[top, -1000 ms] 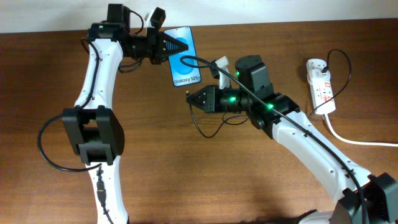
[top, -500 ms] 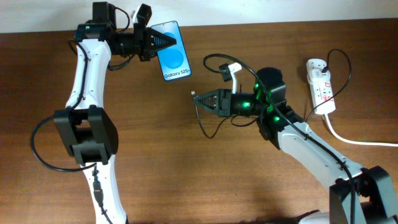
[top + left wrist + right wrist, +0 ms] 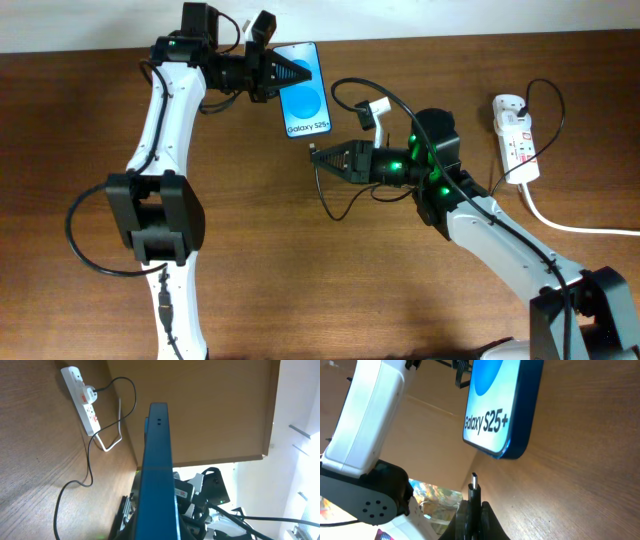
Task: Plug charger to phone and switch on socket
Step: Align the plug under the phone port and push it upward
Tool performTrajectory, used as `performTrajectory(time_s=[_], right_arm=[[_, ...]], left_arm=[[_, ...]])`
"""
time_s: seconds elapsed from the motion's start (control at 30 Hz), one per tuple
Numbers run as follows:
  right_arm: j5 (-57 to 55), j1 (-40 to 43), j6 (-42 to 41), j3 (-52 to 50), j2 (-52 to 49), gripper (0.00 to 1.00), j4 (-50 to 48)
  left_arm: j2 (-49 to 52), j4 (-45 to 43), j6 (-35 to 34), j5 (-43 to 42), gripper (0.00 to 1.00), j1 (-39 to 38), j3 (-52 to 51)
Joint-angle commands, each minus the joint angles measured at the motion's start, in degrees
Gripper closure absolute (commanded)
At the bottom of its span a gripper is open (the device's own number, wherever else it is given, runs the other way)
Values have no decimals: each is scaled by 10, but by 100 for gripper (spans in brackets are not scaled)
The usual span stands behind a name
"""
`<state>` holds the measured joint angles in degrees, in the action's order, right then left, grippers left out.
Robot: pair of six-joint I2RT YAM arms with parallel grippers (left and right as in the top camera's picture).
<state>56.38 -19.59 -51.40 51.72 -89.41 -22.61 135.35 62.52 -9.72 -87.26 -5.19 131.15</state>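
**Left end effector point(image 3: 288, 72) presents the phone; plug not yet in**

At the left, this end effector is clamped shut on the upper end of the phone point(image 3: 305, 92). The blue screen faces up and the "Galaxy S25+" end points away from the fingers toward the other arm. The left wrist view shows the phone edge-on, running straight out from the end effector. Its lower end is well clear of the bench point(image 3: 250, 250).

Just beyond the phone's lower edge is the charger point(image 3: 473, 492). Its small metal tip point(image 3: 474, 479) stands clear of the fingers that pinch it and aims at the phone, near it but apart from it. The right end effector point(image 3: 322, 156) is closed tight on the plug body, and the thin black cable trails behind it.

Far out behind the right end effector lies the socket point(image 3: 515, 135), white with red switches, untouched.

The step in hand looks like the alignment just before insertion. The next move would call for:

- centring the tip on the port in the phone's bottom edge, which is not visible here;
- pushing straight in along the phone's length while the left side braces.

The switch comes after.
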Motion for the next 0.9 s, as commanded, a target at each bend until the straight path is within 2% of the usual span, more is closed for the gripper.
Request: performTrajectory(time_s=[0.0, 0.6, 0.87], right_arm=[[-20, -2, -6, -1, 5, 96, -4], [-24, -2, -42, -1, 5, 96, -23], [-31, -2, -47, -1, 5, 96, -23]], left_arm=[[-5, 1, -3, -29, 100, 1, 7], [-5, 1, -6, -29, 100, -1, 7], [-5, 1, -27, -29, 100, -1, 7]])
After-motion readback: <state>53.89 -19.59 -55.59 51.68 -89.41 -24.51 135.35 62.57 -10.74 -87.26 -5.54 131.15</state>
